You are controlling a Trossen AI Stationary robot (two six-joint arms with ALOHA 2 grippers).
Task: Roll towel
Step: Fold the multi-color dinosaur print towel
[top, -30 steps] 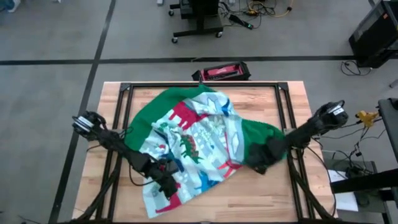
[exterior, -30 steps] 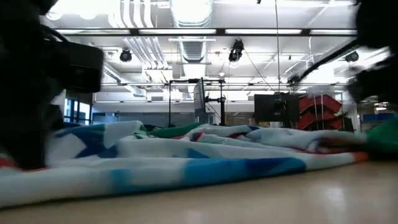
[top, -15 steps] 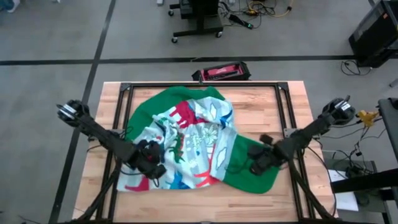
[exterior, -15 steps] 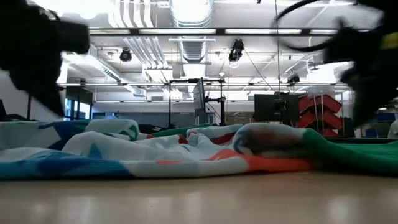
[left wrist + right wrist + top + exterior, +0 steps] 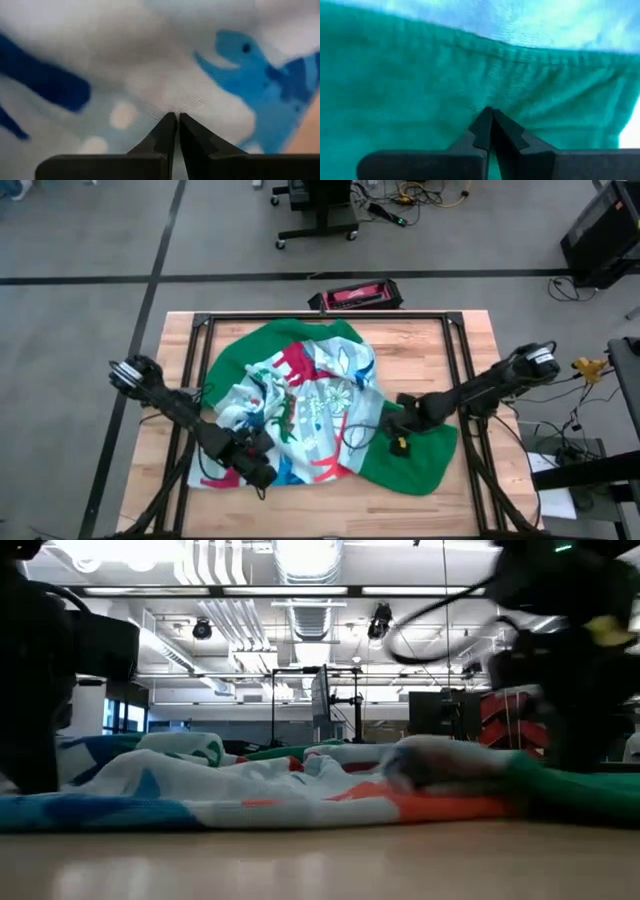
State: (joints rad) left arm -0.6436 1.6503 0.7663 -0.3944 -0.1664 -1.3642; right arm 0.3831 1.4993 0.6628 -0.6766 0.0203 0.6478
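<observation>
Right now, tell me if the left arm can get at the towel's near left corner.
Probably yes: the left gripper, shut, already sits on the towel beside that corner, nothing between. The right gripper is on the green border.

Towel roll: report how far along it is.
Done: nothing rolled; the towel lies crumpled and partly folded over on the table. In hand: nothing; the left gripper is shut over its printed part near the front left, and the right gripper is shut over the green border at the right. Left: flattening the cloth and the whole roll.
</observation>
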